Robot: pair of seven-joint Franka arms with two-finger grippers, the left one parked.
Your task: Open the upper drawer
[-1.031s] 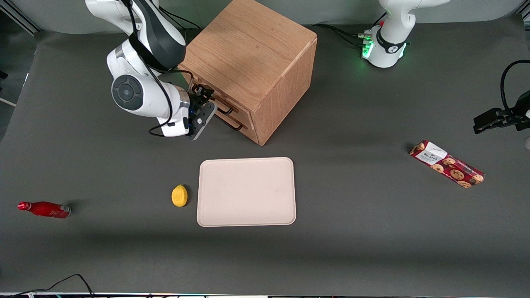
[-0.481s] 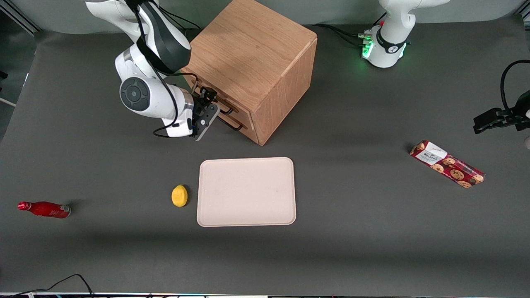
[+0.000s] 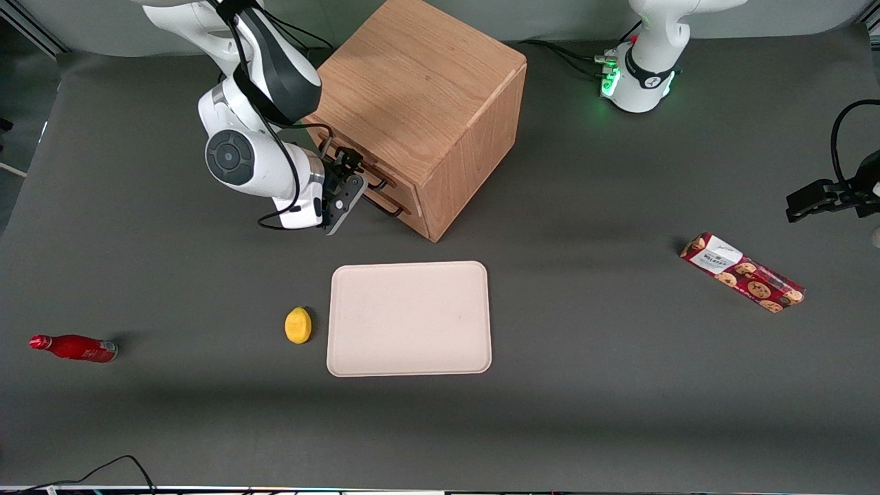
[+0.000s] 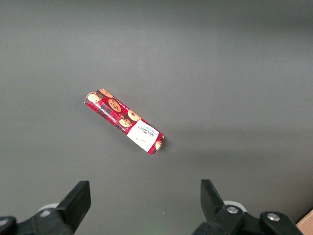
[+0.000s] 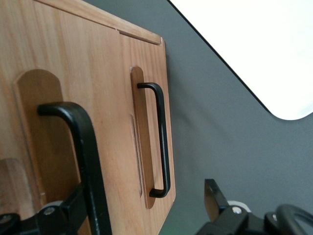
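Note:
The light oak cabinet (image 3: 419,89) stands on the grey table, its two drawers shut. The upper drawer (image 5: 58,58) has a thin black bar handle (image 5: 90,156), whose end shows in the front view (image 3: 377,184). The lower drawer's matching handle (image 5: 162,142) sits below it (image 3: 389,208). My right gripper (image 3: 350,166) is open, right in front of the upper drawer. In the right wrist view the gripper (image 5: 144,210) has the upper handle between its fingers, close against one finger (image 5: 73,208). The fingers are apart and do not clamp the bar.
A beige tray (image 3: 410,318) lies nearer the front camera than the cabinet, also in the right wrist view (image 5: 264,44). A lemon (image 3: 298,324) lies beside it. A red bottle (image 3: 74,348) lies toward the working arm's end. A cookie box (image 3: 742,272) lies toward the parked arm's end.
My right arm has moved down slightly, with the open gripper still at the upper drawer's handle. The drawers have not moved.

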